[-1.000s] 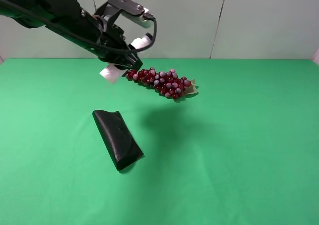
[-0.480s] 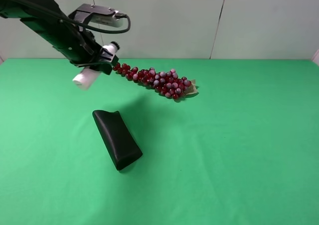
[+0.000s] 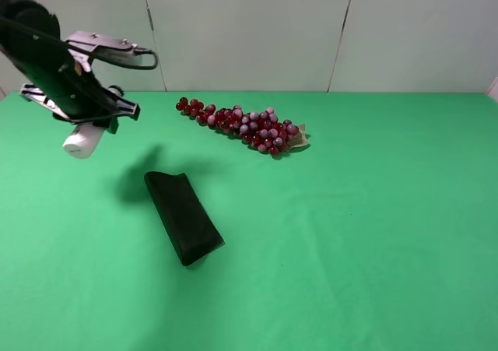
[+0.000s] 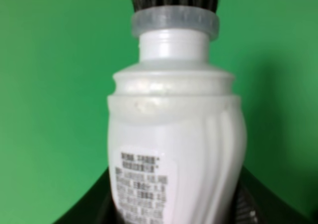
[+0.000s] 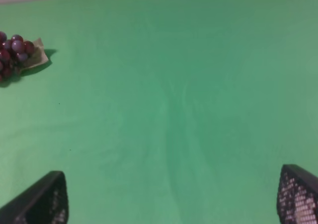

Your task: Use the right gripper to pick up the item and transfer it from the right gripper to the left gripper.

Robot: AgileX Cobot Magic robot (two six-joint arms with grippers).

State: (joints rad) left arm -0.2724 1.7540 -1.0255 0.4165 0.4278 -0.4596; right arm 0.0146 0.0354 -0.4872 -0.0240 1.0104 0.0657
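Observation:
The white bottle [image 3: 84,139] with a wavy body, printed label and black bristly cap is held in my left gripper [image 3: 93,117], in the air above the far left of the green table. In the left wrist view the bottle [image 4: 176,144] fills the frame between the black jaws, cap end pointing away. My right gripper [image 5: 174,204] is open and empty; only its two fingertips [image 5: 42,199] show above bare green cloth. The right arm is out of the exterior high view.
A black folded case [image 3: 183,215] lies on the table left of centre. A red grape bunch [image 3: 245,125] lies at the back centre, and its end shows in the right wrist view [image 5: 15,52]. The green table [image 3: 373,234] ends at a pale wall behind.
My left arm has carried the bottle leftward and slightly down, from above the grape bunch's left end to the far left of the table. Case and grapes have not moved.

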